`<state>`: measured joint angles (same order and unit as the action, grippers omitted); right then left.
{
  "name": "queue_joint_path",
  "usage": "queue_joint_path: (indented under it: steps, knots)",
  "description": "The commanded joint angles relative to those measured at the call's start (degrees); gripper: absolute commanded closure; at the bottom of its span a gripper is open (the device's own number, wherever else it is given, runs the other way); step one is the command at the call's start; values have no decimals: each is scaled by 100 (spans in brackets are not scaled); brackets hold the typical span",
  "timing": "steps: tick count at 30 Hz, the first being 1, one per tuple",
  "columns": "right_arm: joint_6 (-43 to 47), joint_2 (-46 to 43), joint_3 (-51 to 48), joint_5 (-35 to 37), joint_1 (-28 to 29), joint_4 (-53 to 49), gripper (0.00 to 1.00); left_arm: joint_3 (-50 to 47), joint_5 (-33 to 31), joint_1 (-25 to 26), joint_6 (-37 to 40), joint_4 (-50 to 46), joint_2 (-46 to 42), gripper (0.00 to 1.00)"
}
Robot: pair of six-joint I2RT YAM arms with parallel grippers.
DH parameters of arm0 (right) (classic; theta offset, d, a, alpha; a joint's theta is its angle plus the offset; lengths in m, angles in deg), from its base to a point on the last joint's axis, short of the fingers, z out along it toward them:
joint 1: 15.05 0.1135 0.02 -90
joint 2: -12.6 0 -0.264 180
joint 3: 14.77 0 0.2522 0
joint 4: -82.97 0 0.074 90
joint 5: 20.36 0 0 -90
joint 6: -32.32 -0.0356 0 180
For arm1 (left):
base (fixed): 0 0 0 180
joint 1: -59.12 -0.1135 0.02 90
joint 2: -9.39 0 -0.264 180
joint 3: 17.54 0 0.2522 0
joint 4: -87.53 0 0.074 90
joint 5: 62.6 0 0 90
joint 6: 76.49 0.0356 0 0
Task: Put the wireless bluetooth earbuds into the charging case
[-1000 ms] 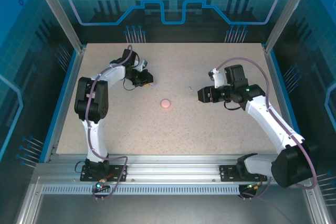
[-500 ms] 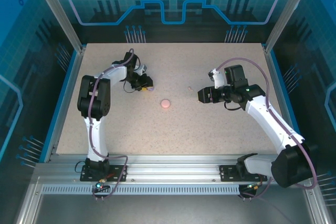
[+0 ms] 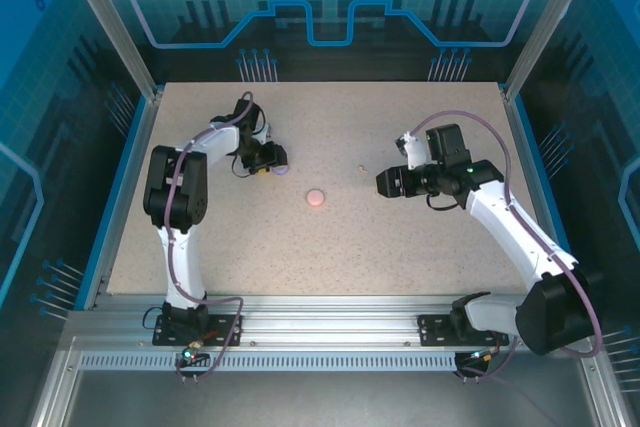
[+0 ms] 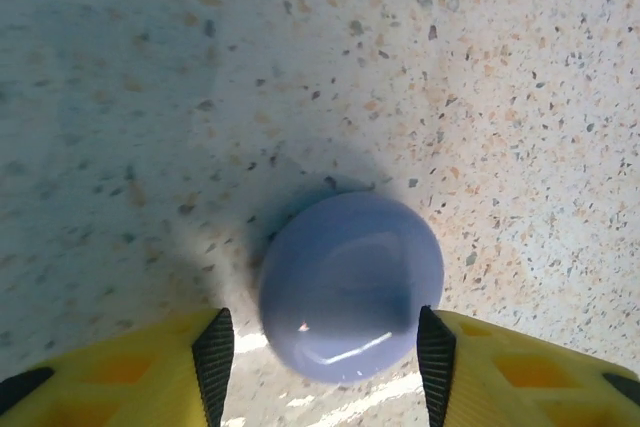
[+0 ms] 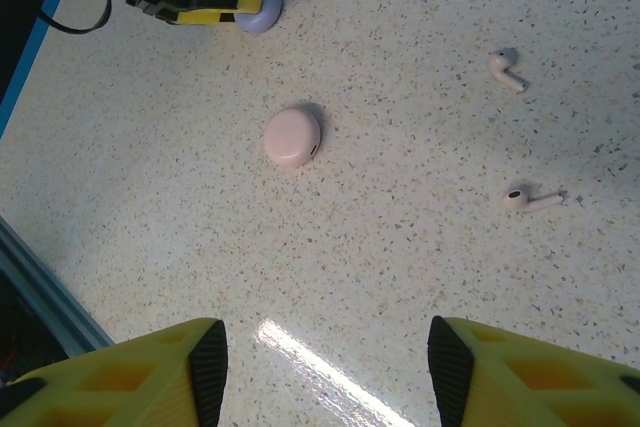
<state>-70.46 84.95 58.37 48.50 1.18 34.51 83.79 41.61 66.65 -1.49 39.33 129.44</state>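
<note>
A closed lavender round charging case (image 4: 350,282) rests on the speckled table between the fingers of my left gripper (image 4: 322,352). The gripper is open, with a gap between the left pad (image 4: 213,367) and the case. From above, the left gripper (image 3: 272,161) sits at the table's back left with that case (image 3: 282,172) at its tip. A closed pink case (image 5: 292,137) lies mid-table (image 3: 316,198). Two pale earbuds (image 5: 506,69) (image 5: 530,199) lie loose on the table to its right. My right gripper (image 5: 325,367) hovers open and empty above the table (image 3: 384,184).
The speckled tabletop (image 3: 330,247) is ringed by blue walls and aluminium posts. A metal rail (image 3: 320,312) with both arm bases runs along the near edge. One pale earbud (image 3: 361,168) lies just left of the right gripper in the top view.
My left gripper has opened from shut and shifted slightly left, with the lavender case now lying free between its fingers. The right arm has stayed in place.
</note>
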Motion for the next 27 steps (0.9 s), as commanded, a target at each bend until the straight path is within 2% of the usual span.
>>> queue_joint_path:
  steps: [1, 7, 14, 20, 27]
  knots:
    - [126, 148, 98, -123, 37, -94, 42, -88, -434, -67, 30, -140, -589, 46]
    - [137, 460, 162, -300, 97, 11, 42, -346, -288, -59, 144, -106, -1097, 46]
    - [160, 1182, 476, -339, 390, 168, 42, -1373, 945, -19, -298, 571, -1793, 50]
    - [186, 2197, 1092, -350, 790, 215, 43, -2280, 1286, 305, -778, 1189, -2199, 52]
    - [144, 3751, 2476, -363, 1101, -104, 48, -3352, 1502, 583, -1602, 2383, -2484, 54]
